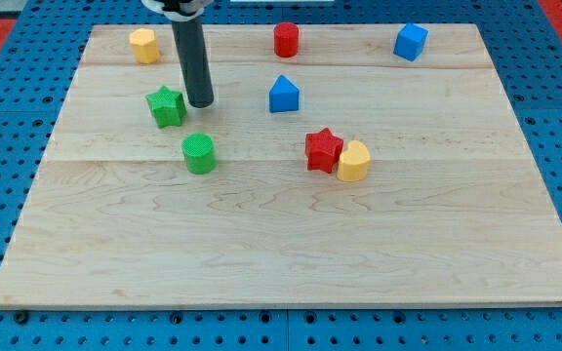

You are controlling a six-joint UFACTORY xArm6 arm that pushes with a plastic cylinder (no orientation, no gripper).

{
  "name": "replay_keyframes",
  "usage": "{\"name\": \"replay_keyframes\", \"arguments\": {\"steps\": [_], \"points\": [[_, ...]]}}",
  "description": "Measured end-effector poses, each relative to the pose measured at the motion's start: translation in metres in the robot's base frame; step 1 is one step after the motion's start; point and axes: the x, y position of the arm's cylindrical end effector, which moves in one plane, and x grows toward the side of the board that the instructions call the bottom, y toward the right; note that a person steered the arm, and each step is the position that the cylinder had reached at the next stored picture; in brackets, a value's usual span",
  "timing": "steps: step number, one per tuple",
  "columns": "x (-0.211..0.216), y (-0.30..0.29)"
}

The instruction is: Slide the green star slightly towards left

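Note:
The green star (166,105) lies on the wooden board (281,244) in the upper left part of the view. My tip (201,102) stands just to the star's right, very close to it or touching it. The dark rod rises from there to the view's top edge. A green cylinder (199,154) sits below the star and the tip.
A yellow block (144,45) is at the top left, a red cylinder (286,40) at top centre, a blue cube (411,41) at top right. A blue house-shaped block (283,95) is right of the tip. A red star (323,149) touches a yellow block (353,161).

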Motion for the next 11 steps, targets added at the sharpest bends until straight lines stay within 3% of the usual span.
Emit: {"name": "replay_keyframes", "arguments": {"steps": [2,8,9,10,11], "points": [[0.041,-0.053],[0.057,-0.008],[0.055,0.004],[0.006,0.024],[-0.005,0.07]]}}
